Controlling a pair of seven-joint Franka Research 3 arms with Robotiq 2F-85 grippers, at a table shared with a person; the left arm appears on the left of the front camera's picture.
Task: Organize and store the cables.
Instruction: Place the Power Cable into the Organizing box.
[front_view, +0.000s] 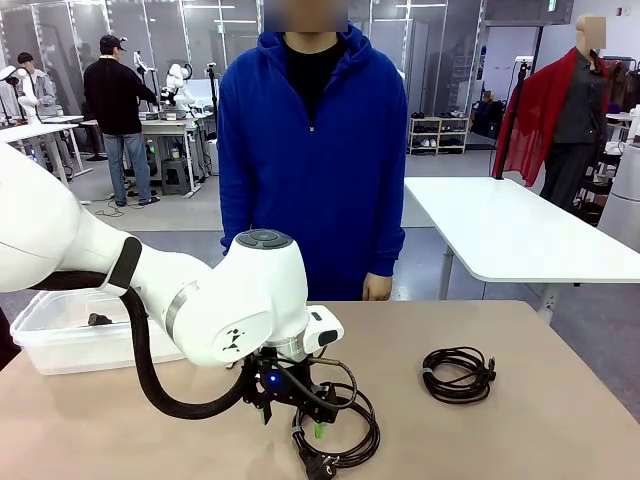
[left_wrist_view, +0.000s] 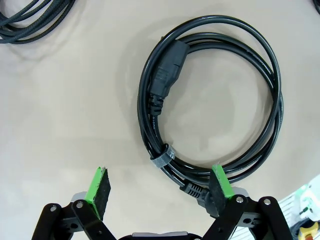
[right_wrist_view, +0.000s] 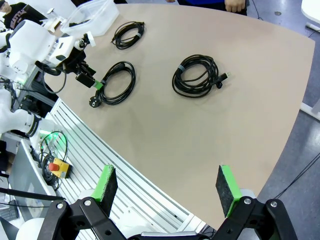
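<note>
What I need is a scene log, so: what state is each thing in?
power cable, coiled, strapped, on the table
thin cable, coiled, on the table
bin, open-topped
third cable, coiled, beside the bin
left gripper, jaws open over the power cable
right gripper, jaws open, empty

the cord looks smooth, faintly glossy black plastic; the strap on it, woven cloth; the table, matt and smooth.
</note>
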